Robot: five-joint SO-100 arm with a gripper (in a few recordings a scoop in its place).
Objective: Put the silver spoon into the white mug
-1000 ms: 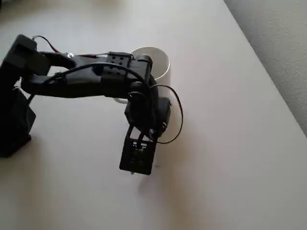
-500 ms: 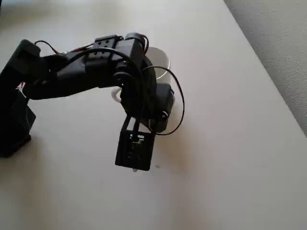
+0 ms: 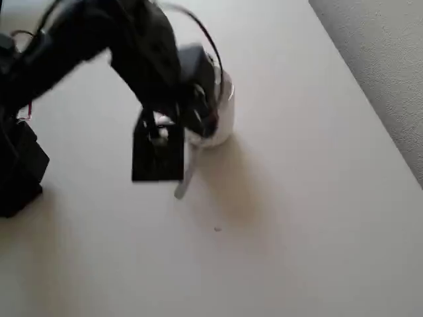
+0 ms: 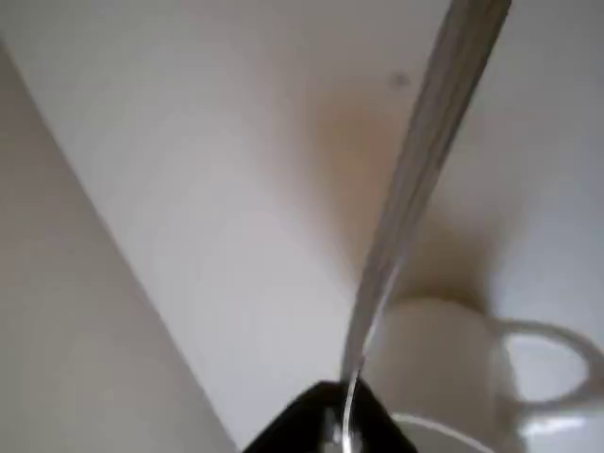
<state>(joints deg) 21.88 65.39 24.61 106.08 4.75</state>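
Beside white mug (image 3: 221, 122), fingers (image 4: 326, 429) have raised silver spoon (image 3: 185, 175).

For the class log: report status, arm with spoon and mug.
End effector shut on silver spoon, spoon lifted clear of table. White mug upright beside it, spoon not yet inside. Nothing between spoon and mug.
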